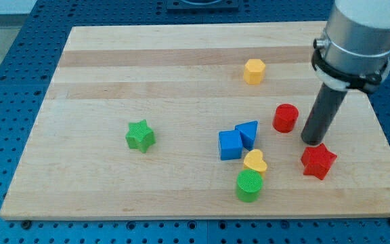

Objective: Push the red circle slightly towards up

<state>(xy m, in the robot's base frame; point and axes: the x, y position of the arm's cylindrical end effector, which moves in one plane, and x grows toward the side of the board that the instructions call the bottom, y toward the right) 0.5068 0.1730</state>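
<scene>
Dark and cylindrical, the rod descended from a grey housing cut off by the view's top right corner, so the arm above it could not be inspected. It stood close to upright, leaning slightly toward the view's left at its lower end. My tip [313,140] held nothing and rested at board level; whether it actually met the surface could not be confirmed. The tip sat just to the view's right of the red circle [285,118], with a narrow strip of bare wood showing between them, and slightly lower in the view than that block. Directly below the tip lay the red star [318,161], its upper point very near the rod's end; contact could not be determined. The red circle stood upright in the right half of the wooden board [114,81], apart from all other blocks. Further to the view's left, a blue triangular block [248,133] and a blue cube [229,145] were pressed together, the cube partly covering the triangular block's lower edge. Below them a yellow heart [254,162] touched or overlapped a green cylinder [250,186], which hid the heart's lower part. A yellow hexagon [254,70] sat alone toward the view's top. A green star [140,135] lay well apart at the view's left. Blue perforated table [5,88] surrounded the board, its extent cut off except at the view's upper left, where its edge showed.
</scene>
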